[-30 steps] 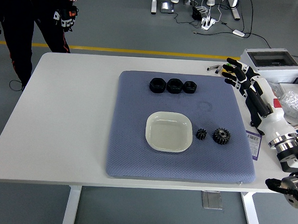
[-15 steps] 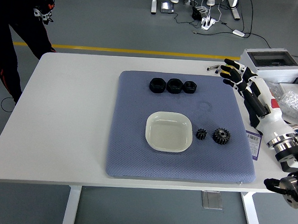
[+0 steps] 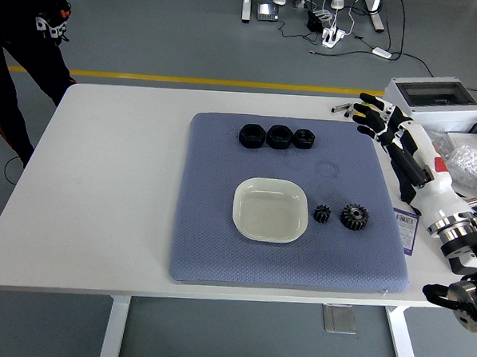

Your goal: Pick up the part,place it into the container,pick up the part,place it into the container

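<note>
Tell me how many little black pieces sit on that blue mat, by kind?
Hex nuts: 3
Gears: 2
Total: 5 black parts, plus 1 empty white dish.

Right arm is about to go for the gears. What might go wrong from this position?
1. The small gear and large gear lie close together, so the fingers may knock one while grasping the other.
2. The small gear lies right beside the white dish; a grasp could shove the dish.
3. The right robot hand, open, is far back by the grey box; a wide swing might clip it.
</note>
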